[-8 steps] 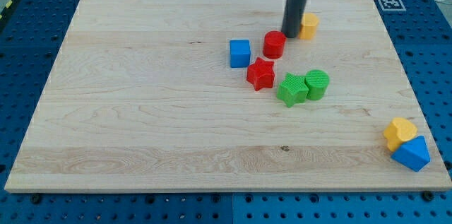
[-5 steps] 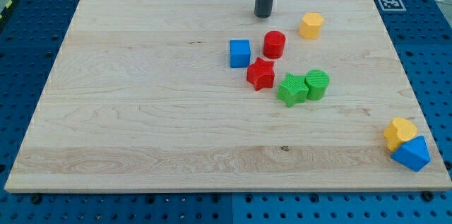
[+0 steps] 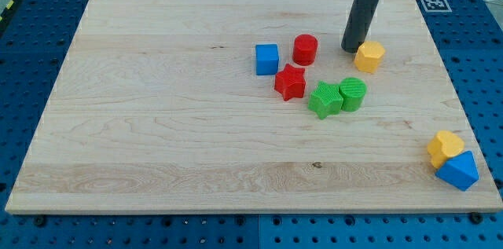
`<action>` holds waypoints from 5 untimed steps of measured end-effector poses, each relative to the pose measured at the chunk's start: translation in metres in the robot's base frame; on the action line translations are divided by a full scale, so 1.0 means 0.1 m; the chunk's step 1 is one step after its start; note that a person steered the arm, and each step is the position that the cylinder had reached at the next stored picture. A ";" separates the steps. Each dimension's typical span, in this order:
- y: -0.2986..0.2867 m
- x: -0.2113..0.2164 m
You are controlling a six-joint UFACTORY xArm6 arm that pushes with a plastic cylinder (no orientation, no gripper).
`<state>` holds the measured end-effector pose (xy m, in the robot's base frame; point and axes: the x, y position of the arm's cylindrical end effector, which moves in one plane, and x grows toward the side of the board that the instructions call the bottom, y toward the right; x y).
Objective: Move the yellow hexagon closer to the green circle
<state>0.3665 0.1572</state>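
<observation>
My tip [image 3: 350, 49], a bare rod w/ no claw to open/close, touches yellow hexagon [image 3: 368, 56] at upper-left; green circle [image 3: 354, 93] lies below.

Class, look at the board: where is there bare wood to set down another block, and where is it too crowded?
Bare wood: the whole stretch left of the blue cube, and the bottom strip below the green star. Crowded: the middle cluster of red cylinder, red star, green circle, with the yellow hexagon beside my tip.
</observation>
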 end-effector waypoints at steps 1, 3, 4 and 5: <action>0.00 0.03; 0.00 0.25; 0.00 0.51; -0.08 0.40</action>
<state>0.4068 0.1495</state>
